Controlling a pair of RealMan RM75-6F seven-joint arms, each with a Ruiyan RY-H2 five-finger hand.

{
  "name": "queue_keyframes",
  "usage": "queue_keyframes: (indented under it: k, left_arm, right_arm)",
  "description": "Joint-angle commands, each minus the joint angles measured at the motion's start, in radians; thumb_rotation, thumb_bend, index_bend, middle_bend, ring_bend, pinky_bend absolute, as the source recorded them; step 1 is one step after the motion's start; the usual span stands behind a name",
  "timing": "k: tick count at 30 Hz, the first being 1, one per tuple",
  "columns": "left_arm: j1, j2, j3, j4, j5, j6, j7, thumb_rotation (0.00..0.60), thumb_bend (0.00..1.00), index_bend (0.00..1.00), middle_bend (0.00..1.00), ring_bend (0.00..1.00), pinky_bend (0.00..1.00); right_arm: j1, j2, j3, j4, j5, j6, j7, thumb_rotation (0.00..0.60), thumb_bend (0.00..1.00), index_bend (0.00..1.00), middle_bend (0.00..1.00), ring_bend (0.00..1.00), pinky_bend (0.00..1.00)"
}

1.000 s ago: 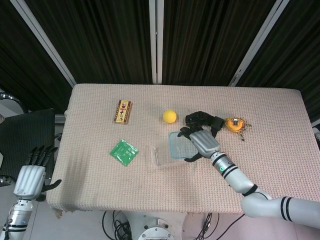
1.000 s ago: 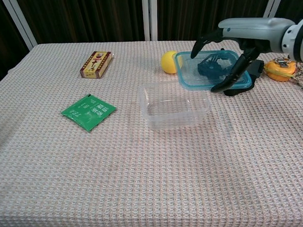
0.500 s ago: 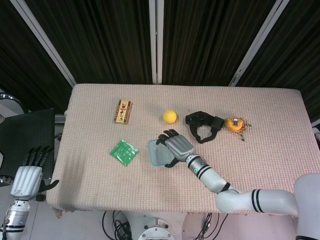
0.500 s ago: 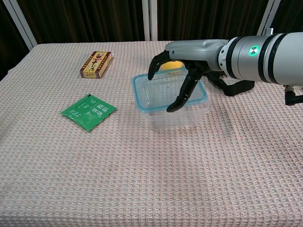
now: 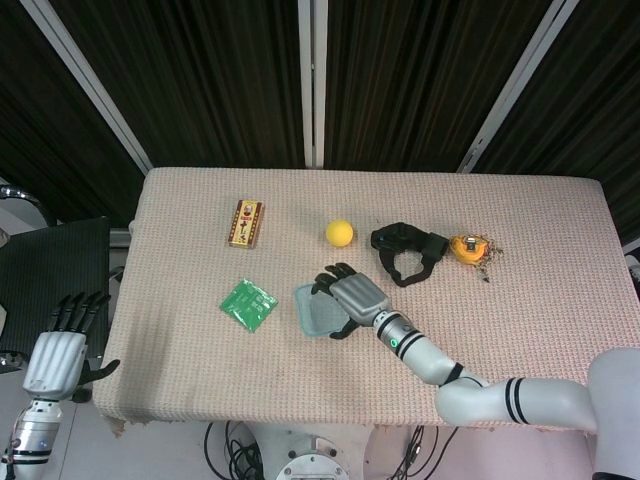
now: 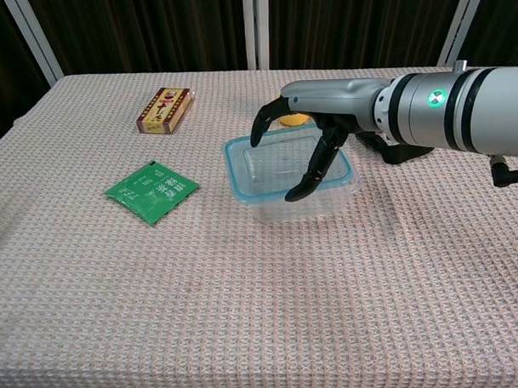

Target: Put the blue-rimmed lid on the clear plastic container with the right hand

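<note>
The lid (image 6: 262, 155) sits on the container (image 6: 297, 197) at mid-table, under the right hand (image 6: 312, 137). A packet (image 6: 151, 191) lies to its left, a box (image 6: 165, 109) behind that, and a ball (image 5: 339, 233) behind the container.

The right hand (image 6: 312, 137) reached forward, palm down, fingers curled downward. The left hand (image 5: 58, 350) was held level above table height, fingers extended and apart.
</note>
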Motion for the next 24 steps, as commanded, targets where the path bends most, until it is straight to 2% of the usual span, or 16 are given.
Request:
queue_keyframes:
  k: [1,15,24]
  left_arm:
    - [0.000,0.001,0.000,-0.003,0.000,0.001,0.002,0.600,0.00,0.08,0.06,0.00,0.00]
    - [-0.004,0.003,-0.003,-0.017,-0.006,-0.009,0.018,0.600,0.00,0.08,0.06,0.00,0.00]
    - [-0.006,0.004,-0.004,-0.020,-0.008,-0.013,0.022,0.600,0.00,0.08,0.06,0.00,0.00]
  right_arm:
    - [-0.010,0.012,-0.006,0.002,-0.016,-0.005,0.019,0.600,0.10,0.27,0.40,0.05,0.00]
    - [-0.032,0.005,-0.014,0.062,-0.086,-0.042,0.121,0.600,0.10,0.27,0.40,0.05,0.00]
    - [-0.027,-0.010,-0.017,0.079,-0.108,-0.053,0.134,0.600,0.10,0.27,0.40,0.05,0.00]
